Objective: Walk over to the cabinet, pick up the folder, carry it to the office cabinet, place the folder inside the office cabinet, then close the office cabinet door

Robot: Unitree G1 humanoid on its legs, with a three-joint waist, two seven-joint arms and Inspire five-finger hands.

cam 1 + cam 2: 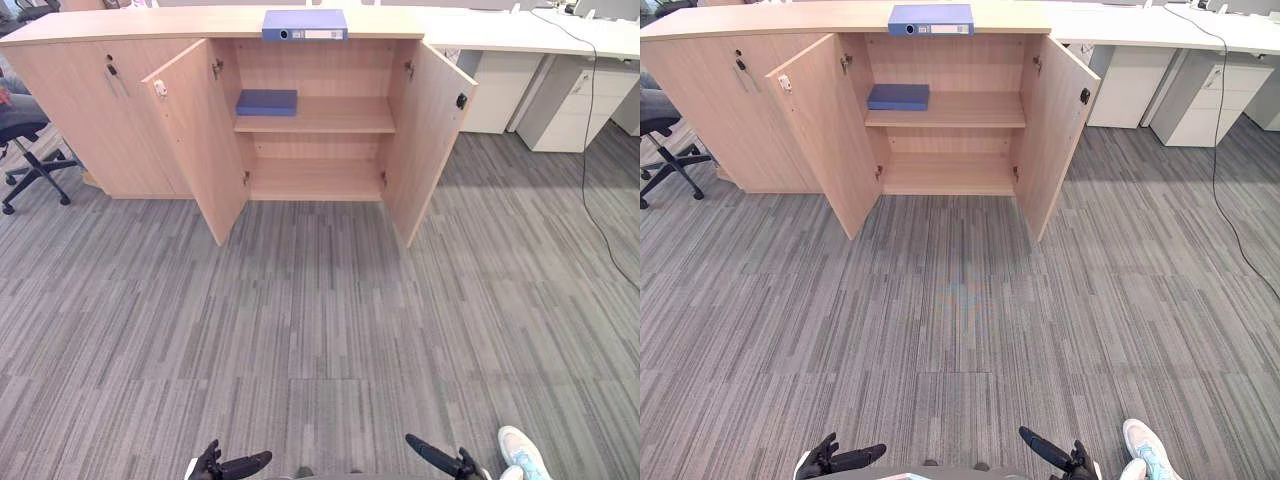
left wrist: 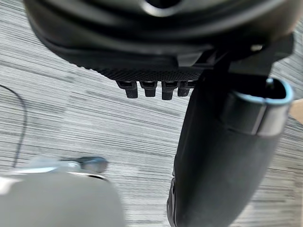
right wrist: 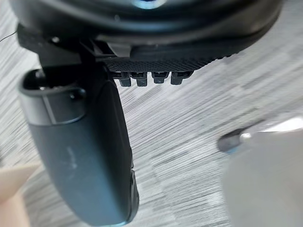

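A blue ring-binder folder [image 1: 305, 24] lies flat on top of the long wooden cabinet [image 1: 150, 25], far ahead across the carpet. Below it the cabinet's left door [image 1: 200, 140] and right door [image 1: 425, 140] stand wide open. Inside, a second, flat blue folder [image 1: 266, 101] rests at the left end of the upper shelf, and the lower shelf is bare. My left hand [image 1: 235, 465] and right hand [image 1: 440, 460] hang low near my body, far from the cabinet. Both are open and hold nothing, with the thumbs [image 2: 222, 165] [image 3: 80, 156] sticking out.
A black office chair [image 1: 25, 150] stands at the far left by the cabinet's closed section [image 1: 80, 110]. White desks with drawer units [image 1: 560, 100] sit at the back right, with a black cable [image 1: 590, 190] trailing down onto the carpet. A person's light shoe [image 1: 523, 452] is beside my right hand.
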